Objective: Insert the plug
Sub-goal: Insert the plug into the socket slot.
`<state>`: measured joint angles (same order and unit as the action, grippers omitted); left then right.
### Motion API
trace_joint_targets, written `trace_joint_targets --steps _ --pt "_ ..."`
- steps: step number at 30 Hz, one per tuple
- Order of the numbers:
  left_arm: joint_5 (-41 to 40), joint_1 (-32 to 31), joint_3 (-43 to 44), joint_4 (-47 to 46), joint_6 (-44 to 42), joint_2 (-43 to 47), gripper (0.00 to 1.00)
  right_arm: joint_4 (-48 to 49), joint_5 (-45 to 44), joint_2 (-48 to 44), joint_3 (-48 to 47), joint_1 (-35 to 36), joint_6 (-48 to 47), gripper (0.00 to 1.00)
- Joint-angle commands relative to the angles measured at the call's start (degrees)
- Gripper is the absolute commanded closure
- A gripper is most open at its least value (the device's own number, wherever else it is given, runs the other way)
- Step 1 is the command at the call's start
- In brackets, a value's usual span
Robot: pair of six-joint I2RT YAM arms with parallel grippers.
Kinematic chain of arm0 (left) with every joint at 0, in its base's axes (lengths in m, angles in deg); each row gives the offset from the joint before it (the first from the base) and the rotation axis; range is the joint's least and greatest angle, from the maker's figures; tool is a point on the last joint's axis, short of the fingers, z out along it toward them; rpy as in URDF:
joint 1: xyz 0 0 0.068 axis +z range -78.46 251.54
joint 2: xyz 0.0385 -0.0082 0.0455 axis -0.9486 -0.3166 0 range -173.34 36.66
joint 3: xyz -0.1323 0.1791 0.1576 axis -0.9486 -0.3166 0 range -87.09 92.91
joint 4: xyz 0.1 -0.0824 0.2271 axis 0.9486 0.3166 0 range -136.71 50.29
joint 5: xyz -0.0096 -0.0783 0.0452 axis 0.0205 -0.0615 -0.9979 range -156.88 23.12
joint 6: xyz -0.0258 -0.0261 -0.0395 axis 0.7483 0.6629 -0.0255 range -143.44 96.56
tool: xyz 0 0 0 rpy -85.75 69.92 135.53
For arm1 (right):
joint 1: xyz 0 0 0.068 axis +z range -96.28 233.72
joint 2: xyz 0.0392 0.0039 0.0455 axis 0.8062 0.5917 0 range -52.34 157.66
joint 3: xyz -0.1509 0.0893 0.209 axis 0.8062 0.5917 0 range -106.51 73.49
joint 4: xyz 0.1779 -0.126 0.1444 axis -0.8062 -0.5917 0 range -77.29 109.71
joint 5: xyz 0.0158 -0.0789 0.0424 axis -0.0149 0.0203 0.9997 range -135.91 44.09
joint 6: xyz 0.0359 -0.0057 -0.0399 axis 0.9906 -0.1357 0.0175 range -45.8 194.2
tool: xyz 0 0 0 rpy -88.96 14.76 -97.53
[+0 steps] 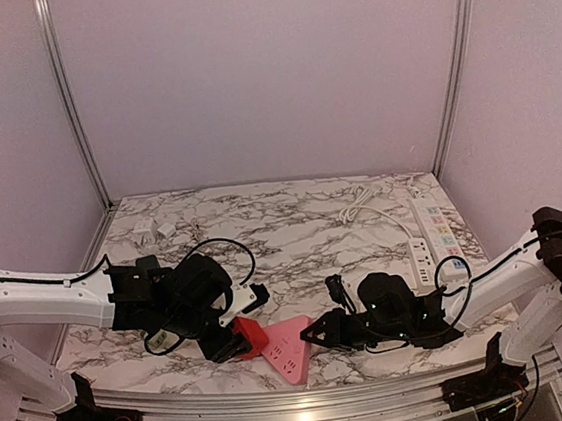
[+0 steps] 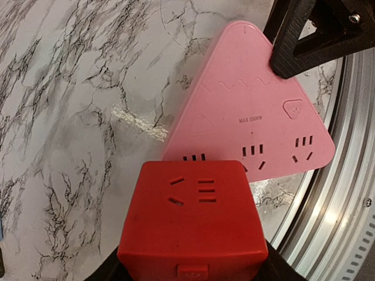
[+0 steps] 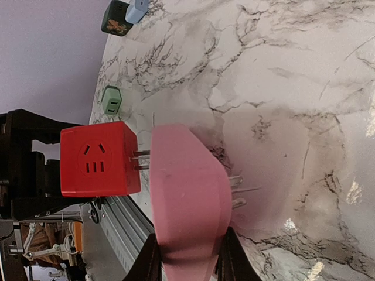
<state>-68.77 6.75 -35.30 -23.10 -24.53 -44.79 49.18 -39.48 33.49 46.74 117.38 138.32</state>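
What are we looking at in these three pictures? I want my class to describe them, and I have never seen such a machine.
Two robot arms are bolted at the near edge of a marble table. One picture looks down from above and behind them. The other two come from a camera on each wrist. The left end effector grips a red cube with metal pins. The right end effector grips a pink adapter. The pins reach the pink adapter's edge, with a gap between the two bodies. A white power strip and small chargers lie further back.
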Motion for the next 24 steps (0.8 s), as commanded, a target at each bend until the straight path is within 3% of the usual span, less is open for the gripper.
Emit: trace_joint_targets --steps 1,24 --pt "1.1 -0.2 1.4 -1.7 -1.1 1.1 1.00 0.8 0.7 0.8 0.0 -0.5 0.5 0.88" --pt "-0.3 -0.2 0.9 -3.4 -1.3 0.2 1.00 2.6 1.3 1.2 1.2 -0.5 0.9 0.89"
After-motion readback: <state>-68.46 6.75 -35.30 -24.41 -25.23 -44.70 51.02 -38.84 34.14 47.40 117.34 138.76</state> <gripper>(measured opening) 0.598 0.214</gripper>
